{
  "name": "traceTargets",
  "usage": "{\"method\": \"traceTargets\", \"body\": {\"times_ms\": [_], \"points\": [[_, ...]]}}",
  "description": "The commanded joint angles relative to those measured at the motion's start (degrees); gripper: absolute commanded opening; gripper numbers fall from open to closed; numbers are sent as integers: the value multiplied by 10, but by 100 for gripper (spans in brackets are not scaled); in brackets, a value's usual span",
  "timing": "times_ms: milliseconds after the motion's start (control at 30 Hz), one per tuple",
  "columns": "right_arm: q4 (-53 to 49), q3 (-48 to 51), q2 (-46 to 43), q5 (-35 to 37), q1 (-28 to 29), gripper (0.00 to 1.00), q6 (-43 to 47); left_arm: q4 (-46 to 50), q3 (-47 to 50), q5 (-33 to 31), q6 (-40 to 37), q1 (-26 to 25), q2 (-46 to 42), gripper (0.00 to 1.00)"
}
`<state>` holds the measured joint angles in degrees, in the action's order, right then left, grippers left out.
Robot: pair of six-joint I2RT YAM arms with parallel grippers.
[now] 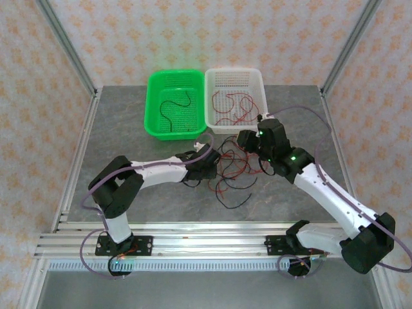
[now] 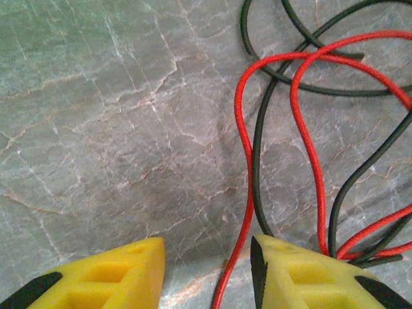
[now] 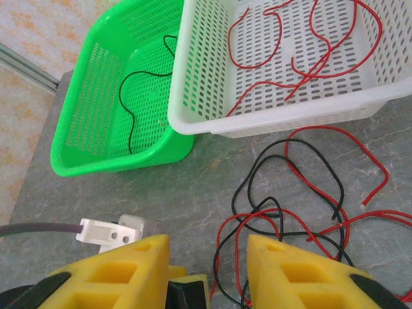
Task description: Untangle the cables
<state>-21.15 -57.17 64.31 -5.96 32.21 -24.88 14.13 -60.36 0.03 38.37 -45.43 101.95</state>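
The left fingers stand apart, low over the grey marbled surface at the left side of the tangle. One red cable runs down through the gap between them, closer to the right-hand finger and not yet pinched. A black cable runs alongside it and slips under that finger's tip. The right fingers are apart too, with nothing clamped. They hover over the right part of the tangle, and a few red and black strands show on the surface below their gap.

The unsorted cables lie in a loose heap in the middle of the surface, between the two arms and just near of the two baskets. One black cable lies in the green basket at the far left, and several red ones lie in the white basket beside it.

These cables look very light, thin and limp, with a little springy curl. They will likely slide out of a slack pinch, so the fingers should close fully. A pulled cable will probably drag its neighbours along wherever they cross. The best hold seems to be a single clear stretch away from the crossings, such as the straight run of red between the left fingers, or else a free end. The main risk there is catching the black neighbour as well
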Motion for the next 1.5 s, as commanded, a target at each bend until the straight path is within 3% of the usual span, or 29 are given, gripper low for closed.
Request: {"method": "traceTargets", "body": {"times_ms": [0,600,733,900,967,1167,1467], "points": [[-3,3,-10,17,0,36,-10,41,-9,0,-22,-11,9,42],[-1,4,-17,21,0,36,-4,135,-44,16,-37,-41,67,41],[3,9,-20,21,0,36,-3,163,-49,5,-39,-44,102,28],[12,24,-37,20,-6,36,2,184,-47,-14,-42,-44,140,0],[15,33,-45,18,-12,36,3,180,-40,-22,-39,-44,147,0],[24,69,-61,-18,-37,36,-10,238,-74,-102,-21,-44,79,0],[113,142,-25,-108,-45,36,-67,353,-277,-210,-42,-48,-63,0]]}}
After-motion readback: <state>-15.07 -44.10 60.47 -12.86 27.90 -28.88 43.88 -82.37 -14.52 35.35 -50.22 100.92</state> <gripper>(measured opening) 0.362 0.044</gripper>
